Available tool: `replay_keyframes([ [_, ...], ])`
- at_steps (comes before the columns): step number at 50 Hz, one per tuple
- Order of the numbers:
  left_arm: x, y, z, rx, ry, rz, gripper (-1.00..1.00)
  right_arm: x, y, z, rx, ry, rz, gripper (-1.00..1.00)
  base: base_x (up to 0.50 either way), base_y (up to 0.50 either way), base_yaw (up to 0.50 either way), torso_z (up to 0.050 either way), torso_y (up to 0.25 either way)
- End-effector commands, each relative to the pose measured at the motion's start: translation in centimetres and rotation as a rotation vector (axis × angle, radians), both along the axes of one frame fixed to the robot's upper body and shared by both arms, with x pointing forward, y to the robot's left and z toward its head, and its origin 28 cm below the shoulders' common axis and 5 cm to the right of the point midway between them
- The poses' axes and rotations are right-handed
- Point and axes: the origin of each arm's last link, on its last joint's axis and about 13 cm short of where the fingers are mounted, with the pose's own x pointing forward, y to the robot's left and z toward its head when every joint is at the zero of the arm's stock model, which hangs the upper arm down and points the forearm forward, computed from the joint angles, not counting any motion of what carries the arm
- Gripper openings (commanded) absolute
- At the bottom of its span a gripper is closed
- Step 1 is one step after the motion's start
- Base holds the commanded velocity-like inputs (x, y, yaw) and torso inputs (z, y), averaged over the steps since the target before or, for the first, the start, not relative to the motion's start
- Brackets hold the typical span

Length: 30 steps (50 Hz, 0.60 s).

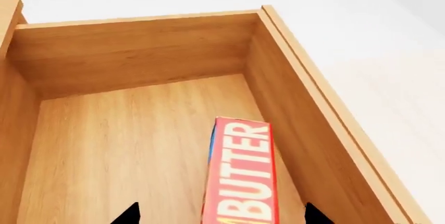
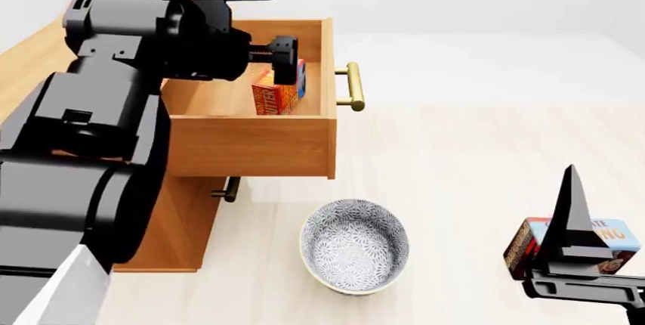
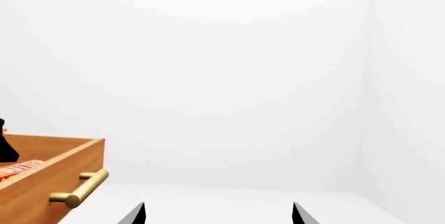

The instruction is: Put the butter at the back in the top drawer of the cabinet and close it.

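Note:
The top drawer (image 2: 257, 143) of the cabinet (image 2: 171, 219) is pulled out, brass handle (image 2: 353, 87) facing right. The butter (image 2: 275, 92), a red box with white lettering, stands on edge on the drawer floor, close to the front panel. My left gripper (image 2: 292, 64) reaches into the drawer over it. In the left wrist view the butter (image 1: 243, 177) sits between the widely spread fingertips of the left gripper (image 1: 222, 214), with gaps on both sides, so it is open. My right gripper (image 2: 575, 212) points upward at the lower right, open and empty (image 3: 219, 212).
A patterned bowl (image 2: 355, 246) sits on the floor in front of the cabinet. A chocolate pudding box (image 2: 617, 236) lies behind the right gripper. A lower drawer's handle (image 2: 226, 189) shows under the open drawer. The right wrist view shows the drawer front (image 3: 49, 185) and white walls.

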Motion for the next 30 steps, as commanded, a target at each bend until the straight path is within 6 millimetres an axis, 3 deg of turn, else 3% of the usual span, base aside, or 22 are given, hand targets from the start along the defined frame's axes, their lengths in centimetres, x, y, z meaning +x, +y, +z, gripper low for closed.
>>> replay_keyframes([
  [1, -0.2, 0.0, 1.9, -0.019, -0.044, -0.012, 1.00, -0.2, 0.3, 0.4, -0.003, -0.009, 0.004, 1.00, 0.00, 0.00, 0.00, 0.000, 0.000],
  [10, -0.5, -0.4, 4.0, -0.037, -0.092, -0.029, 1.00, -0.4, 0.6, 0.6, -0.007, -0.015, 0.007, 1.00, 0.00, 0.00, 0.00, 0.000, 0.000],
  [19, -1.6, -2.4, 6.9, -0.005, -0.166, -0.052, 1.00, -0.6, 0.7, 0.7, -0.009, -0.016, 0.006, 1.00, 0.00, 0.00, 0.00, 0.000, 0.000],
  [30, -5.0, -5.6, 7.1, 0.053, -0.226, -0.083, 1.00, -1.6, 1.2, 0.3, -0.014, -0.015, -0.022, 1.00, 0.00, 0.00, 0.00, 0.000, 0.000],
])
